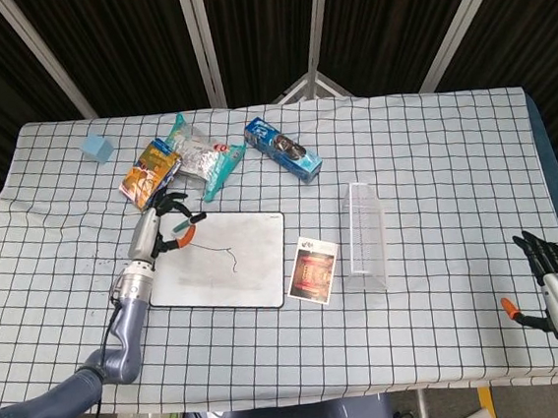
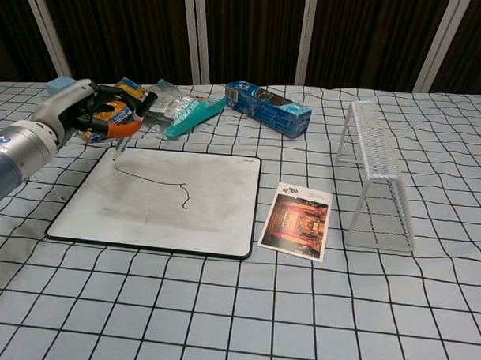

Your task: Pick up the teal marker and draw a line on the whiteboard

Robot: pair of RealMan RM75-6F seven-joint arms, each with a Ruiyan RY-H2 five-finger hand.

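Observation:
The whiteboard [image 1: 252, 233] [image 2: 216, 187] lies flat on the checked cloth, left of centre. A dark line [image 2: 157, 179] runs across it from its far left corner to a small hook near the middle. My left hand [image 1: 162, 230] [image 2: 92, 115] hovers over that far left corner and grips the teal marker [image 2: 119, 147], held steeply with its tip down on the board at the line's left end. My right hand [image 1: 555, 286] hovers at the table's near right edge in the head view, fingers spread and holding nothing.
Snack bags [image 1: 152, 172] [image 2: 178, 107] and a teal packet [image 2: 194, 117] lie just behind the board. A blue box [image 1: 283, 149] [image 2: 268, 107], a wire rack [image 1: 366, 235] [image 2: 375, 173], a picture card [image 1: 313, 270] [image 2: 296, 220] and a teal cube [image 1: 96, 147] [image 2: 60, 85] are nearby.

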